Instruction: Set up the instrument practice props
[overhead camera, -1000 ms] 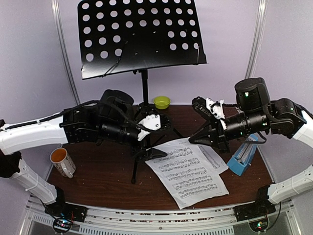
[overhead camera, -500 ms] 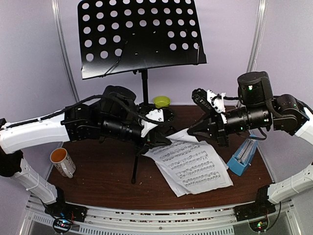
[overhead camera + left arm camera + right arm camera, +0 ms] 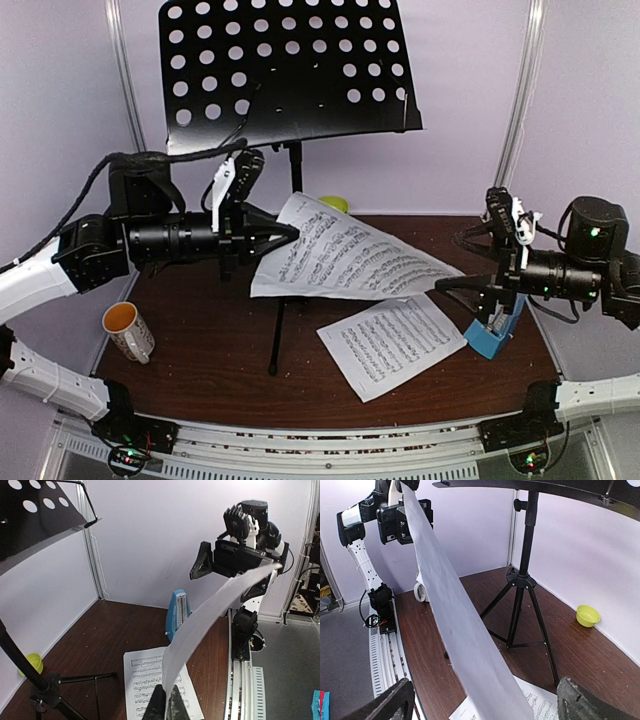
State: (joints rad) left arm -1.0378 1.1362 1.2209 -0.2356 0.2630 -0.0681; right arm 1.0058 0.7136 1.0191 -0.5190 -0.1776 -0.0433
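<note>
My left gripper (image 3: 285, 232) (image 3: 167, 696) is shut on the left edge of a sheet-music page (image 3: 345, 255) (image 3: 210, 612). The page hangs in the air in front of the black music stand (image 3: 290, 70) (image 3: 525, 555). Its right end reaches between the fingers of my right gripper (image 3: 472, 252) (image 3: 485, 700), which stands wide open around the page (image 3: 455, 615) without pinching it. A second printed page (image 3: 390, 342) (image 3: 145, 680) lies flat on the table. The blue metronome (image 3: 495, 330) (image 3: 177, 614) stands at the right, just under my right gripper.
A white-and-orange mug (image 3: 127, 330) (image 3: 421, 591) stands at the front left. A lime-green bowl (image 3: 31, 662) (image 3: 587, 615) sits at the back by the wall. The stand's tripod legs (image 3: 278, 340) (image 3: 520, 625) spread over the middle of the brown table (image 3: 200, 350).
My left gripper shut on the top page and carried it up and to the left. My right gripper opened, released that page and drew back to the right.
</note>
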